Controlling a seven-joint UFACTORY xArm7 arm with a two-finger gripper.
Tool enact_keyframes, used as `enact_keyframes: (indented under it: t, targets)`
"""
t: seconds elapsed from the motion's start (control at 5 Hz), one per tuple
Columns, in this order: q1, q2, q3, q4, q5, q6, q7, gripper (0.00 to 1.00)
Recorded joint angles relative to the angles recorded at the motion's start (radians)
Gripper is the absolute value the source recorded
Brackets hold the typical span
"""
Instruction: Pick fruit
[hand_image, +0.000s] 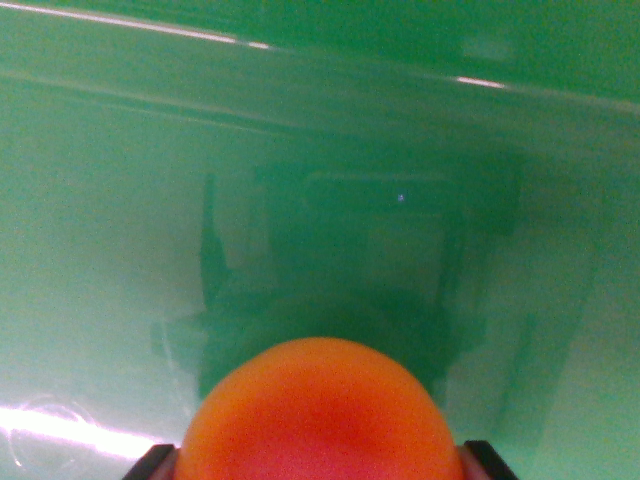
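A round orange fruit (320, 420) fills the bottom middle of the wrist view, blurred and very close to the camera. My gripper (318, 462) is shut on it: a dark fingertip (150, 463) shows at its left side and another at its right. Fruit and gripper hang just above a glossy green surface (100, 250), which mirrors the gripper's dark shape in the middle of the view.
The green surface looks like the inside of a bin or tray, with a raised wall or rim (300, 70) running across the top. Bright light streaks lie at the bottom left and along the rim.
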Motion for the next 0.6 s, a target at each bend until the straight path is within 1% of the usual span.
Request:
enact_keyframes:
  t: [0.2, 0.4, 0.6]
  targets:
    - [0.0000, 0.000, 0.000, 0.000, 0.0000, 0.000, 0.000, 1.00]
    - [0.0001, -0.010, 0.000, 0.018, 0.0003, 0.027, -0.001, 1.00]
    - [0.0001, -0.010, 0.000, 0.018, 0.0003, 0.027, -0.001, 1.00]
